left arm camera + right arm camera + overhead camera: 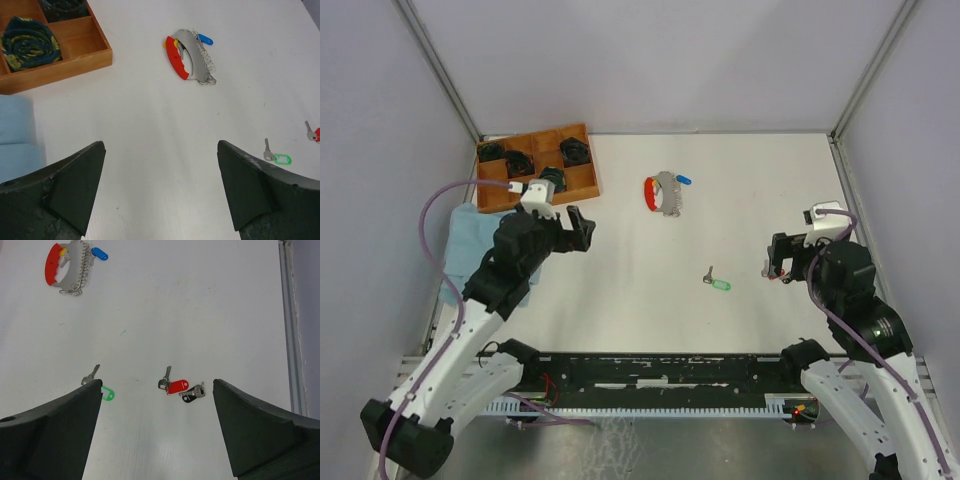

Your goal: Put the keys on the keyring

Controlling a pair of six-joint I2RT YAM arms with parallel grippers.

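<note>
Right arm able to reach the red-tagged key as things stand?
Probably yes. The small silver key with the red plastic tag lies uncovered on the table, well below the open jaws of the right arm; only a black-tagged key crowds it.

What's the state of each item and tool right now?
left tool: open, empty
right tool: open, empty
keyring: lying flat, not held
blue key: against keyring; attached or not, unclear
green key: loose, off keyring
red key: loose, off keyring
black key: loose, beside red key
</note>
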